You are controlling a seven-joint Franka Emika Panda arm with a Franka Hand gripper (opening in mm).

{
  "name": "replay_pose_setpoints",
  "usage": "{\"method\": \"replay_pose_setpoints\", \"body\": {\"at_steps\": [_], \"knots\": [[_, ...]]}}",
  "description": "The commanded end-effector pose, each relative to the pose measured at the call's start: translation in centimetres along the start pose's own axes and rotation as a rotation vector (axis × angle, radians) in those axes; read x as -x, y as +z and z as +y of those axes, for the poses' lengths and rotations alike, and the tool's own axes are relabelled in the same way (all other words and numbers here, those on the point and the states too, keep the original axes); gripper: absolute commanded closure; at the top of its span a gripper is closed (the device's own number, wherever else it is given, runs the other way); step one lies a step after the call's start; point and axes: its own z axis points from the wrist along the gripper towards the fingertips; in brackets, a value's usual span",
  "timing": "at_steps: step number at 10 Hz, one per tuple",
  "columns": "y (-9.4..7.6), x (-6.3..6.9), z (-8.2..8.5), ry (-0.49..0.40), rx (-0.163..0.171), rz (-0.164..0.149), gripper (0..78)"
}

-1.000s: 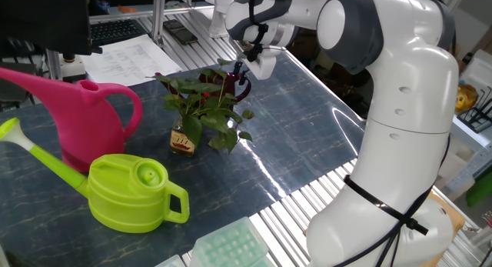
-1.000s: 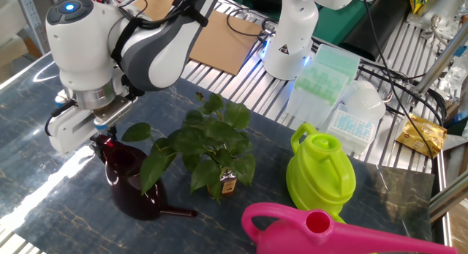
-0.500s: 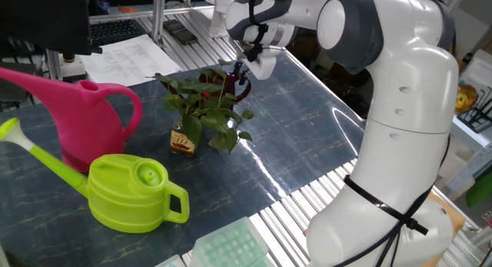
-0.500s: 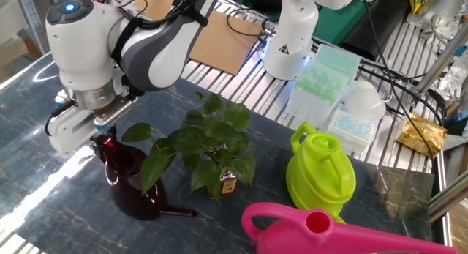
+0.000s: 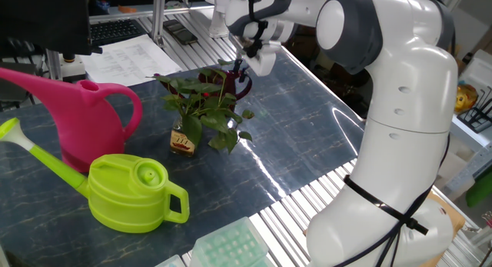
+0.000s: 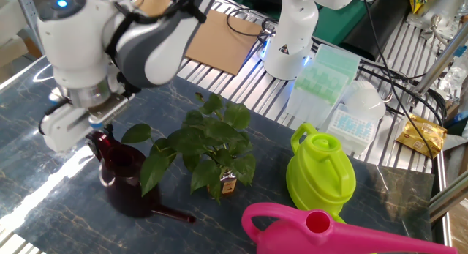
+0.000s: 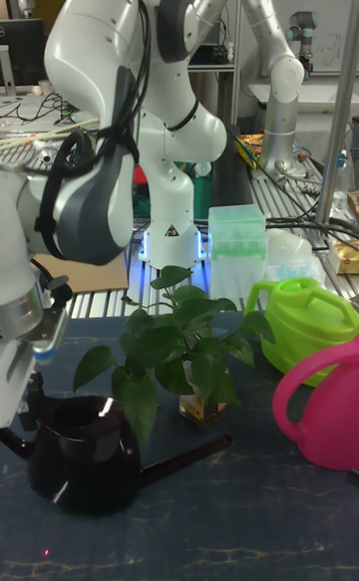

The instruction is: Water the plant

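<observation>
The plant [image 6: 208, 146] is a sprig of broad green leaves in a tiny glass bottle [image 6: 227, 185] with a yellow-brown label, standing mid-table [image 5: 201, 104] [image 7: 185, 344]. Right beside it is a dark maroon watering can [image 6: 126, 185] [image 7: 80, 453], its thin spout [image 6: 175, 216] lying low and pointing past the bottle's base. My gripper [image 6: 96, 137] [image 5: 244, 68] [image 7: 33, 400] comes down from above and is shut on the can's handle at the side away from the plant. In one fixed view the leaves hide most of the can.
A lime green watering can [image 5: 131, 191] [image 6: 322, 172] and a big pink watering can [image 5: 81, 117] [image 6: 329, 228] stand next to the plant. Pale green tip boxes [image 6: 322, 75] and my own arm's base [image 6: 289, 45] sit at the table's edge.
The arm has risen slightly, and the maroon can has shifted a little with it, away from the plant. The plant and other cans have not moved.
</observation>
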Motion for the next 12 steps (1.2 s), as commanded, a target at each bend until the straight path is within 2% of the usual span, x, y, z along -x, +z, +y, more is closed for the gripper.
{"method": "replay_pose_setpoints", "body": {"at_steps": [1,8,11,12], "knots": [[-2.0,0.2,1.0,-0.007,-0.008,0.016,76.3],[-4.3,0.7,1.8,-0.029,-0.006,0.025,76.3],[-5.4,1.0,2.6,-0.024,-0.008,0.035,76.3],[-6.2,1.3,3.1,-0.026,-0.010,0.049,76.3]]}}
